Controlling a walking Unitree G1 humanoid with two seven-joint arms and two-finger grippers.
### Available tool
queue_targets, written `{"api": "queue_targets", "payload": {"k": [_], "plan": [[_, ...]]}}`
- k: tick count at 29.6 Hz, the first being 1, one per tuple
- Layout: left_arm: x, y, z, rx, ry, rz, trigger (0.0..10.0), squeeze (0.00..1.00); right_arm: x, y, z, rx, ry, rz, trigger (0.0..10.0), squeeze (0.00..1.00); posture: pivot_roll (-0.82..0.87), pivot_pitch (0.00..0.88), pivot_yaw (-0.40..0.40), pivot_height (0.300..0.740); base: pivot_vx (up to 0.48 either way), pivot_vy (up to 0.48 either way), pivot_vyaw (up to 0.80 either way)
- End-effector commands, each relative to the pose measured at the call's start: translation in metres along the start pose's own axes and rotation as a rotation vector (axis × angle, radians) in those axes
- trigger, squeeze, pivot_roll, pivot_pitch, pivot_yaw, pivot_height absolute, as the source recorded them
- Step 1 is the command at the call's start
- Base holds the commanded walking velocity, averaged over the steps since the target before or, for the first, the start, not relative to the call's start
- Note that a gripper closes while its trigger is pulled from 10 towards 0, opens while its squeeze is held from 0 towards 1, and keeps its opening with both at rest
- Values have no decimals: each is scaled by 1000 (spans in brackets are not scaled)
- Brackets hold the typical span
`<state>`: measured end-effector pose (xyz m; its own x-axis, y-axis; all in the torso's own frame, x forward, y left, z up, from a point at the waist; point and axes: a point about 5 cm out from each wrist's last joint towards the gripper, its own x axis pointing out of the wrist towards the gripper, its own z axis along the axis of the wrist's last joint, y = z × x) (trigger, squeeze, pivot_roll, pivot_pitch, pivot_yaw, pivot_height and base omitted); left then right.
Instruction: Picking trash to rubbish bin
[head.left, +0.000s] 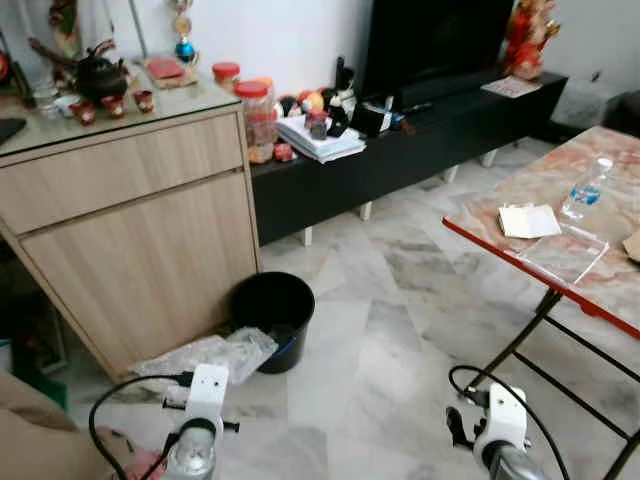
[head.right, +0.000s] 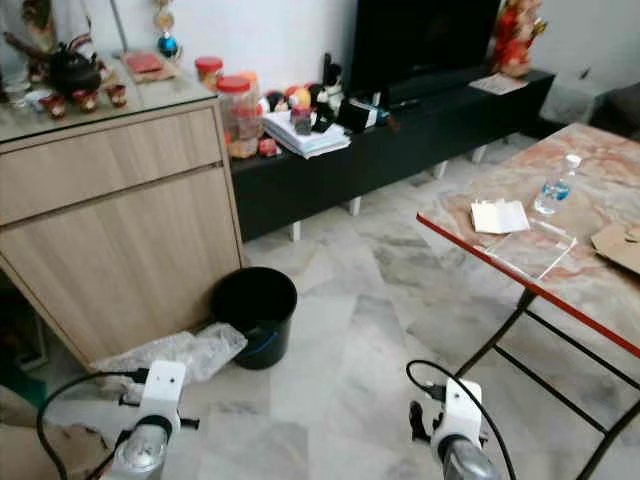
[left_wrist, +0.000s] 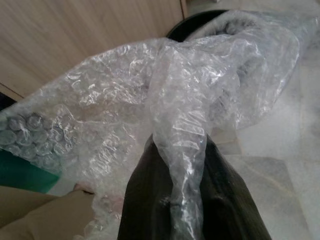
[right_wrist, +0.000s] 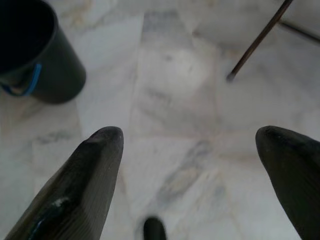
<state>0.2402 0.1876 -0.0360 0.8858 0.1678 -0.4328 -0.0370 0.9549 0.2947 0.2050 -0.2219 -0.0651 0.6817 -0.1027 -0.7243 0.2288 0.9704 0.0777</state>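
Marble floor (head.left: 400, 300), unlabelled bubble wrap (left_wrist: 150, 100)

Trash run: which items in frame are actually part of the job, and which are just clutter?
Job items:
- bubble wrap, pinched in the left hand
- black bin on the floor beside the wooden cabinet
- right hand, open and empty above the floor

Just lying about:
- water bottle, paper and clear sheet on the marble table
- jars
- teapot
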Motion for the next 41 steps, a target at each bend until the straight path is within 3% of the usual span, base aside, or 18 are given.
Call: {"api": "queue_targets", "payload": {"k": [1,19,23,41], "plan": [[1,-3,2,1,-6,-10,10000,0,0,-5,5,6,-15,-15,10000,0,36,0,-28,740,401,0,0],[2,-3,5,6,-11,-18,10000,0,0,-4,5,-6,-16,-10,10000,0,35,0,-22,740,401,0,0],[2,-3,5,8,-12,-20,10000,0,1,-2,5,-10,-18,-2,10000,0,34,0,-21,740,398,0,800],[4,-2,8,4,-21,-15,10000,0,0,-4,2,5,-9,-12,10000,0,40,0,-22,740,400,0,178]]}}
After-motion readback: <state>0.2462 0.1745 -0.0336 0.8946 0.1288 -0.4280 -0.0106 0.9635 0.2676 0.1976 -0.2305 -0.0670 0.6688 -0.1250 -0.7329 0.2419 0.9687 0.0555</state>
